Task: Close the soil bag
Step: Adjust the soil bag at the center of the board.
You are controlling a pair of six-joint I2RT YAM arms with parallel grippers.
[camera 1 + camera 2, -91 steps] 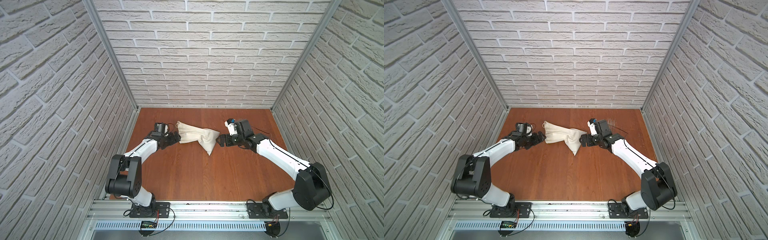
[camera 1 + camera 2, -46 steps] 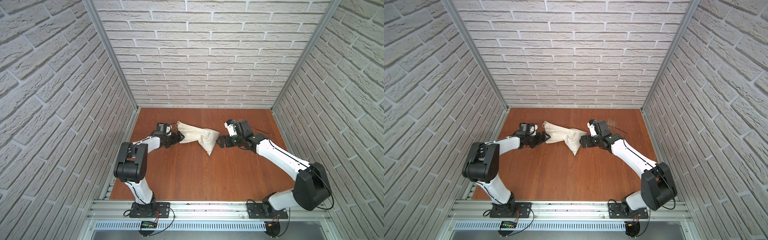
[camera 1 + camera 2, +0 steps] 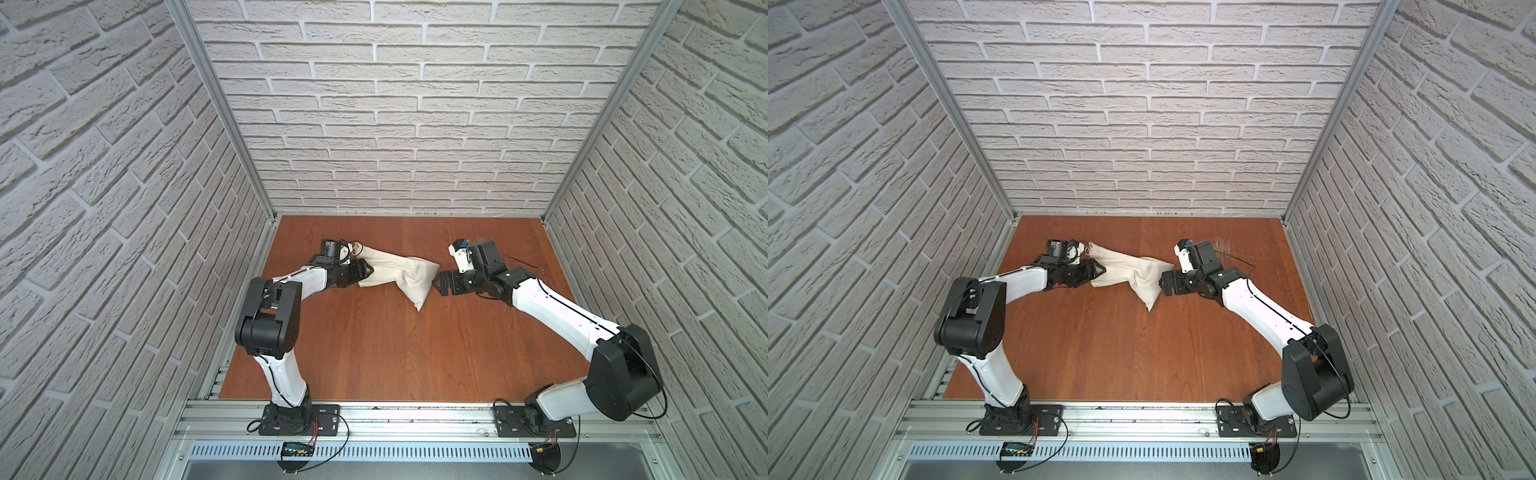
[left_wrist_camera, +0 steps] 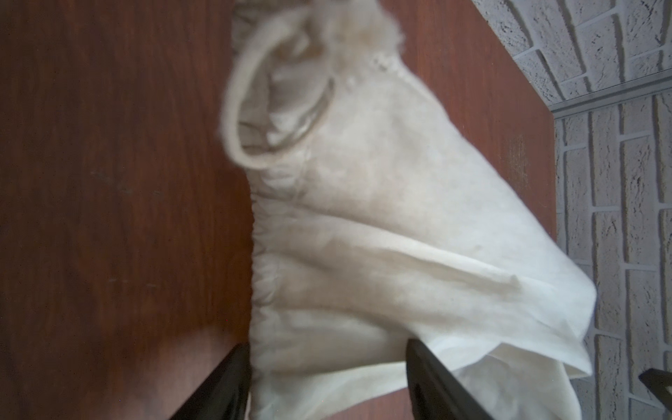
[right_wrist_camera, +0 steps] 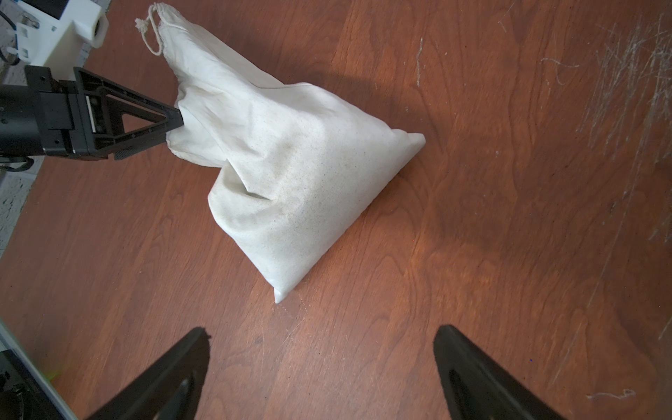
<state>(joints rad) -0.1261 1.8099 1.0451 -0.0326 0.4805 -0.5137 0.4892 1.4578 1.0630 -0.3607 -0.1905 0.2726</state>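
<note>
The soil bag (image 3: pixel 401 270) (image 3: pixel 1136 270) lies on its side on the wooden table, a cream cloth sack with its gathered mouth toward my left arm. Its cord (image 5: pixel 152 40) loops out at the far end of the hem. My left gripper (image 4: pixel 329 349) (image 3: pixel 365 271) has the near end of the hem between its jaws, which stand partly closed and open around the cloth. My right gripper (image 5: pixel 322 334) (image 3: pixel 439 284) stands wide open just off the bag's bottom corner (image 5: pixel 278 296), with nothing in it.
Brick-pattern walls (image 3: pixel 395 124) close in the brown table (image 3: pixel 395 345) on three sides. A patch of pale scratches (image 5: pixel 618 72) marks the wood behind my right arm. A loose thread (image 5: pixel 611 394) lies near my right gripper.
My left arm has come down and its gripper has pushed onto the bag's mouth, its jaws narrowing around the hem. The right arm and the bag have barely moved.
</note>
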